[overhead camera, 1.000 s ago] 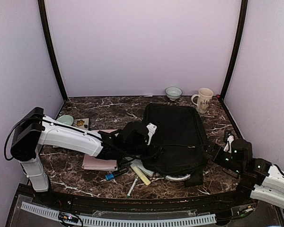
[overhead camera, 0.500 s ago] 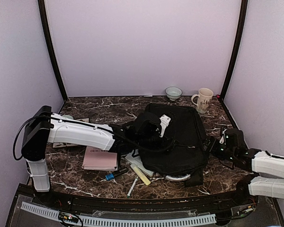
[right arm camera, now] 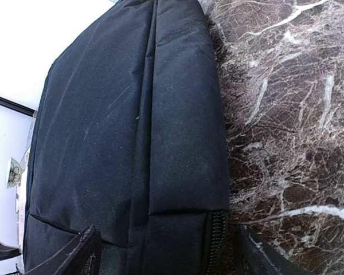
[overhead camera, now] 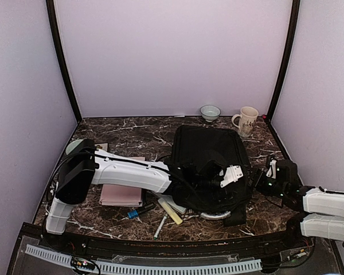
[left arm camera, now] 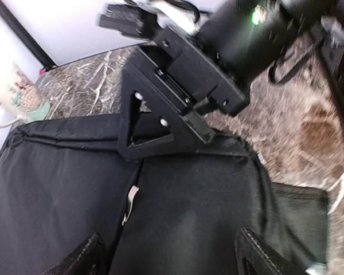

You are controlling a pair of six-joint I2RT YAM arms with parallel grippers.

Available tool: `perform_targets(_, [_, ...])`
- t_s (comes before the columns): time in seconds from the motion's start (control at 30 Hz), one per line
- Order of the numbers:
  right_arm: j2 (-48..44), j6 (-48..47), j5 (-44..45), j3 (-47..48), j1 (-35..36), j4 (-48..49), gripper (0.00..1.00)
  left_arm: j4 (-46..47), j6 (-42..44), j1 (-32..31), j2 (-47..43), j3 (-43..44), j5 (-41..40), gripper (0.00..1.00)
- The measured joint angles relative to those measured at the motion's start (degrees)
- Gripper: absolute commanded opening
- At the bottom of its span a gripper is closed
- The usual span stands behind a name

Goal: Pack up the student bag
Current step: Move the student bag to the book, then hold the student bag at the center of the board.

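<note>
Left tool (left arm camera: 172,259) hangs spread and empty over the student bag (overhead camera: 209,150). Right tool (right arm camera: 166,258), jaws apart, straddles its zipped right edge, not visibly pinching. The bag lies flat mid-worktop (overhead camera: 132,133). It looks soft and floppy, so take a seam or the handle. Since a second ago, the left arm has swept rightward across it and the right tool has stayed at the bag's edge.

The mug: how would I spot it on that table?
Look to the far right corner of the marble table, beyond the black bag. The mug stands there beside a small bowl; it is the taller, cream one with a handle.
</note>
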Motion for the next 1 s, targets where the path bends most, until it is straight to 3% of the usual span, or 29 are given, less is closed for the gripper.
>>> perform_targets(0.17, [0.0, 0.0, -0.7, -0.2, -0.2, 0.7, 0.78, -4.7, 7.0, 0.2, 6.8, 8.9, -0.2, 0.74])
perform_targets(0.47, [-0.4, -0.1, -0.9, -0.8, -0.3, 1.2, 0.77, -11.0, 13.0, 1.3, 14.5, 22.0, -2.8, 0.55])
perform_targets(1.0, [-0.4, -0.1, -1.1, -0.9, -0.3, 1.3, 0.77, -13.8, 18.3, 2.0, 19.2, 27.5, -7.3, 0.35])
